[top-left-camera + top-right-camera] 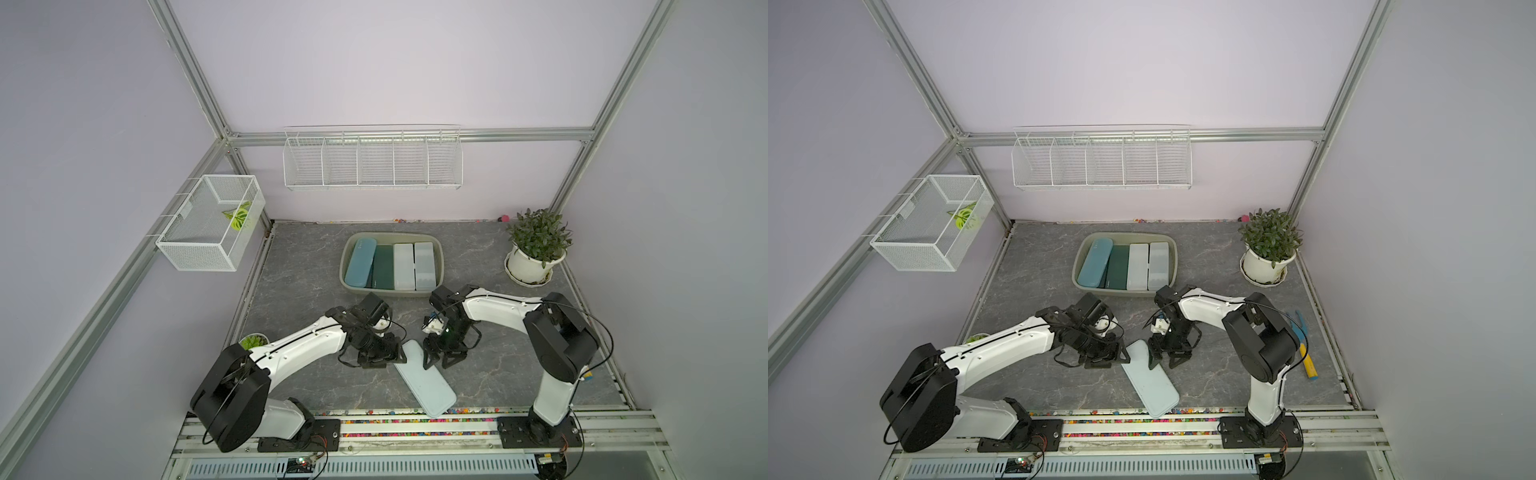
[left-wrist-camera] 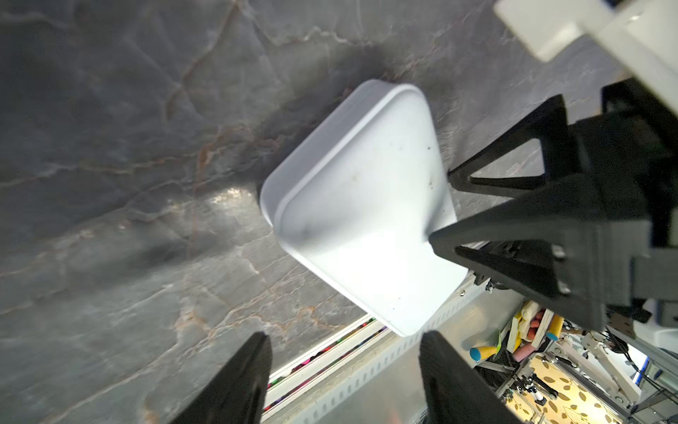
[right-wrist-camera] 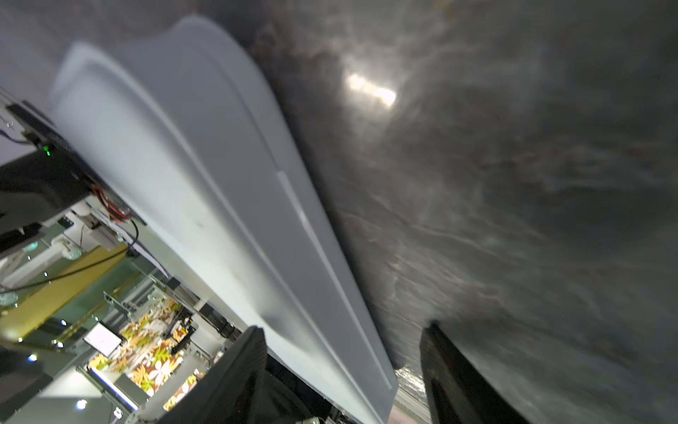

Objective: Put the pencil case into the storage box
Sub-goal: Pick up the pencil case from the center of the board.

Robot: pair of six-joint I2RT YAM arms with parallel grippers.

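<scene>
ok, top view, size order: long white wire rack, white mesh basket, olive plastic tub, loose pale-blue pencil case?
Largest first:
long white wire rack
white mesh basket and olive plastic tub: alike (basket nearer camera)
loose pale-blue pencil case

White arm shells [image 1: 299,345], black joints [image 1: 230,399], cables [image 1: 612,338], fingers [image 2: 238,385]

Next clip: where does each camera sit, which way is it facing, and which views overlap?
Top views: stereo pair high above the base rail, looking down at the table; left arm, right arm, storage box and pencil case all show.
Left wrist: on the left arm, looking past the open left gripper at the pencil case and the right gripper at its long edge.
Right wrist: on the right arm, looking along the pencil case between its own open fingers.
Shared: every view shows the pencil case.
</scene>
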